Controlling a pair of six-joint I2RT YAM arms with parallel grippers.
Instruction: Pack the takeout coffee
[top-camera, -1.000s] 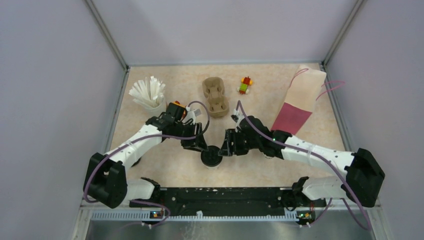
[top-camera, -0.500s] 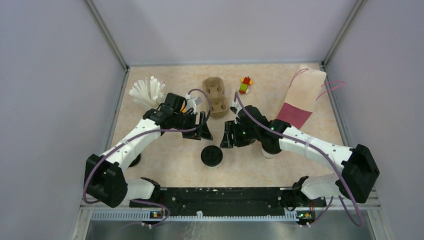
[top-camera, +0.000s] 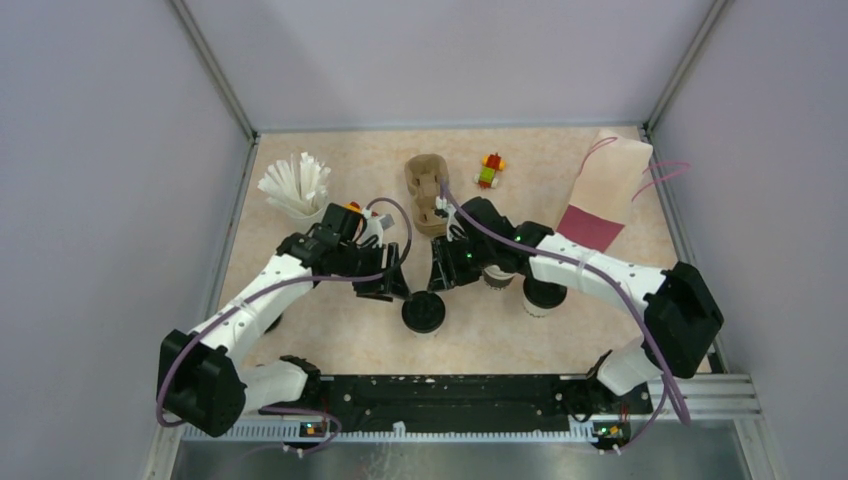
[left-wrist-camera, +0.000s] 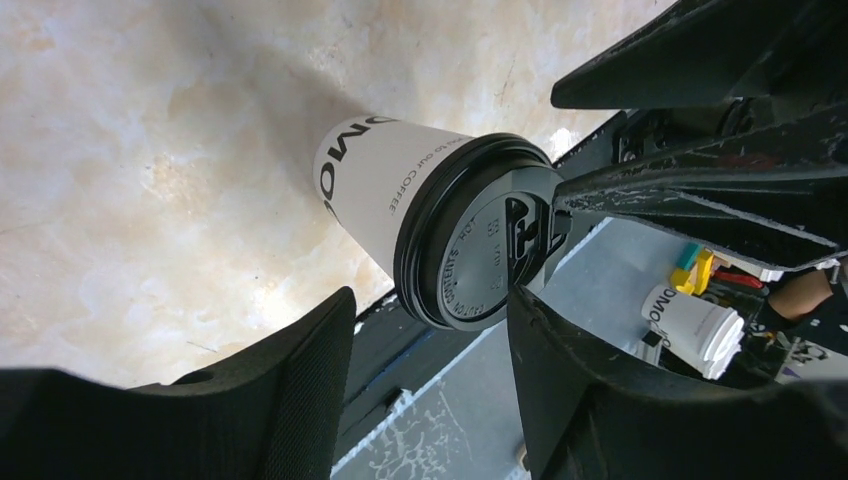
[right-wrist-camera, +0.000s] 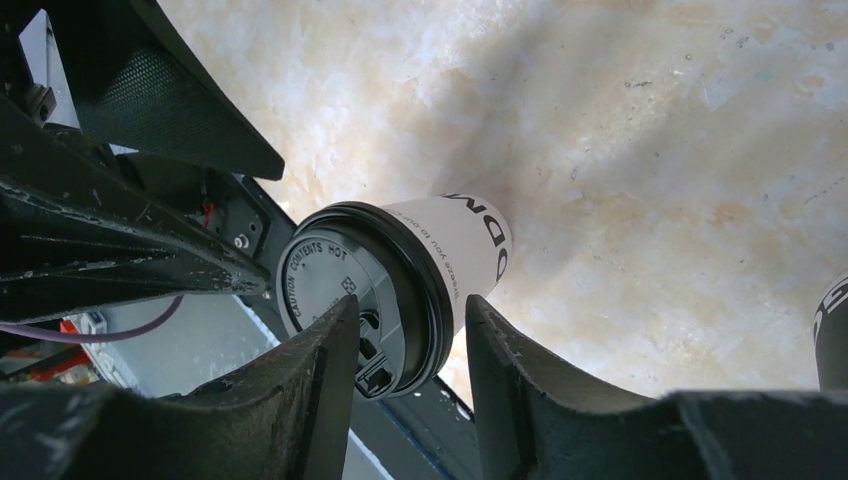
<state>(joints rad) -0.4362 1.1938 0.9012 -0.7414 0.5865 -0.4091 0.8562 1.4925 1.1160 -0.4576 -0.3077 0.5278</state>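
Note:
A takeout coffee cup (top-camera: 423, 313), white with a black lid, stands upright near the front middle of the table. It shows in the left wrist view as cup (left-wrist-camera: 385, 190) and in the right wrist view as cup (right-wrist-camera: 465, 250). My left gripper (top-camera: 393, 284) hovers just behind and left of it, open, gripper (left-wrist-camera: 432, 300) holding nothing. My right gripper (top-camera: 441, 276) hovers just behind and right of it, also open, gripper (right-wrist-camera: 412, 305) with the lid and the cup's side seen past its fingers. A second lidded cup (top-camera: 543, 296) stands under the right arm.
The brown pulp cup tray (top-camera: 425, 195) lies behind the grippers. A beige cup of white sticks (top-camera: 297, 190) stands at back left. A small toy (top-camera: 490, 170) and a paper bag (top-camera: 600, 200) lie at back right. The black front rail (top-camera: 450, 390) runs close before the cup.
A second ago both grippers were down at the cup's lid. They drew back and up, and have since come a little nearer. The right jaws have narrowed. The cup stayed put.

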